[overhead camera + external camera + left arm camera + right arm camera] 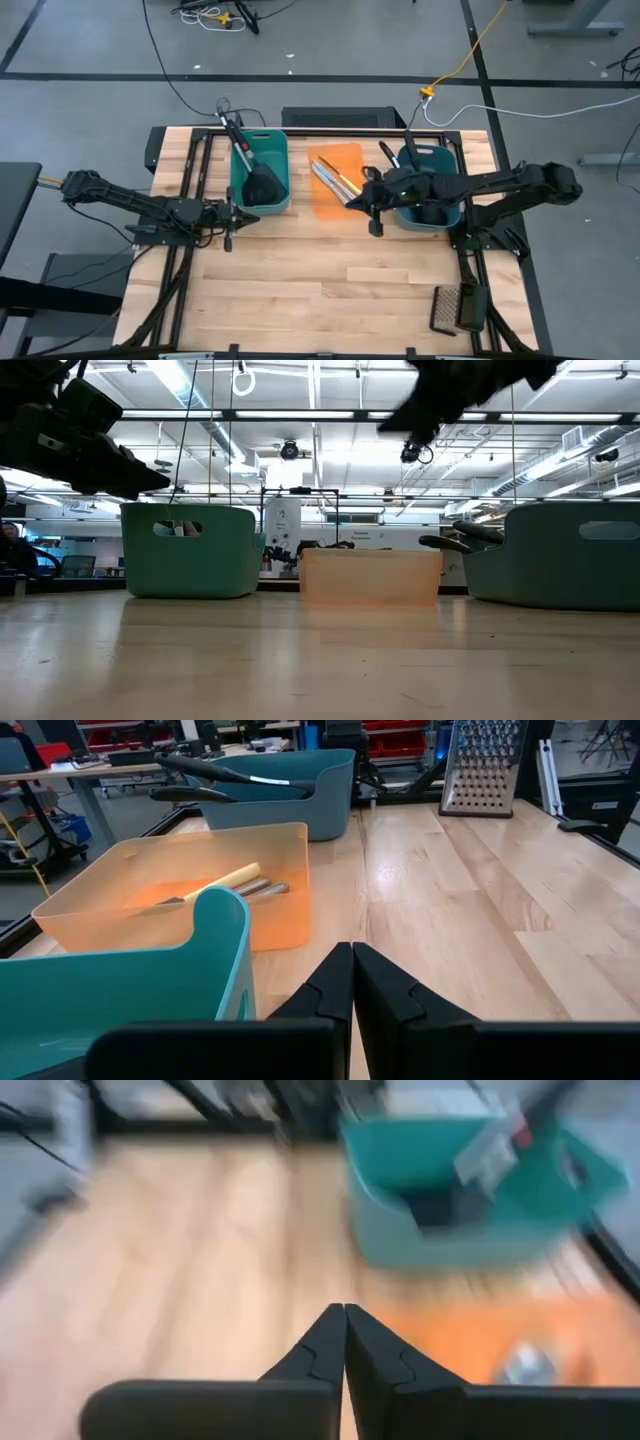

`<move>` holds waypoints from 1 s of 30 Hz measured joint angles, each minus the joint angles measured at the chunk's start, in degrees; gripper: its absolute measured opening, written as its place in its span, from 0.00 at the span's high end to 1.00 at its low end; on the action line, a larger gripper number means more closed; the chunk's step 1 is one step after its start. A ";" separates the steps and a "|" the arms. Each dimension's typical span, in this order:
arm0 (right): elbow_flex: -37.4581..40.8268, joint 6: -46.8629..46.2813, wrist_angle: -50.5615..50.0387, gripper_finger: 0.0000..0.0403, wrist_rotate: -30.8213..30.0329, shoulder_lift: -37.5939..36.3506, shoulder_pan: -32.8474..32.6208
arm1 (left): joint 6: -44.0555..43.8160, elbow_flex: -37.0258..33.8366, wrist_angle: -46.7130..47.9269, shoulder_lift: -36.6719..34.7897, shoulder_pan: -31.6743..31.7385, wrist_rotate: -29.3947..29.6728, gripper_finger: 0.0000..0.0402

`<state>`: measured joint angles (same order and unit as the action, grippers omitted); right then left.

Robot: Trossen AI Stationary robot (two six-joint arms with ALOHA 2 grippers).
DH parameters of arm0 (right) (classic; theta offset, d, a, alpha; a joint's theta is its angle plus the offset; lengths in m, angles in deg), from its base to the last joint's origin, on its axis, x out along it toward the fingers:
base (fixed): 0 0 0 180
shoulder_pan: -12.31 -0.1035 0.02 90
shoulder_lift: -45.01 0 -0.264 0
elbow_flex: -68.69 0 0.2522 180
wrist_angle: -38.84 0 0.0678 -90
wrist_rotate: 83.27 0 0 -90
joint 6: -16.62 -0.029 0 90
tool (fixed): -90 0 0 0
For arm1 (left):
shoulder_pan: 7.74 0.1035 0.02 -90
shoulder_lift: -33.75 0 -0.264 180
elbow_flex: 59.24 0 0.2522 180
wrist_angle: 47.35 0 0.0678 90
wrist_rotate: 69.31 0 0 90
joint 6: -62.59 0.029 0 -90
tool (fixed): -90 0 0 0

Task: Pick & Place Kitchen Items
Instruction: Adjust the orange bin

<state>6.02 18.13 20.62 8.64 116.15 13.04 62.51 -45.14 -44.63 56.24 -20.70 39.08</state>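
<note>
I am holding my right gripper (373,226) pinched shut and empty above the table (330,290), by the orange tub (336,178) where the knives (333,180) are lying, blurred; my left gripper (229,238) is waiting shut.

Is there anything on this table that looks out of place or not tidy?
Mostly tidy. One thing stands apart: a box grater stands upright near the table's front right corner, far from the three tubs. In the blue tub, black handles stick out over the rim.
</note>
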 joint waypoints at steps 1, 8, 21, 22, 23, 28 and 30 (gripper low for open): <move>0.43 -0.54 -1.31 0.96 -1.49 0.76 0.06 | -0.03 0.00 0.01 -0.01 0.01 0.00 0.97; 0.06 -1.71 -7.73 0.70 -3.92 8.65 0.06 | -0.17 0.00 0.02 -0.01 0.01 0.00 0.97; -6.07 -0.43 -17.87 0.54 -6.02 19.69 3.40 | -0.70 0.00 0.04 -0.01 -0.01 0.00 0.97; -6.07 -0.41 -18.34 0.55 -5.99 19.99 3.74 | -0.70 0.00 0.04 0.01 -0.01 0.00 0.97; -6.07 -0.41 -18.50 0.56 -6.01 20.36 3.98 | -0.68 0.00 0.02 -0.01 -0.01 0.00 0.97; -6.07 -0.69 -18.89 0.59 -5.92 21.92 5.04 | -0.40 0.01 0.04 0.00 0.01 0.00 0.97; -6.07 -1.15 -18.85 0.60 -5.92 22.27 5.26 | -0.34 0.01 0.03 -0.01 0.01 0.00 0.97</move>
<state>-0.05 16.99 1.78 2.72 138.42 18.30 62.18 -45.14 -44.61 56.23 -20.69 39.08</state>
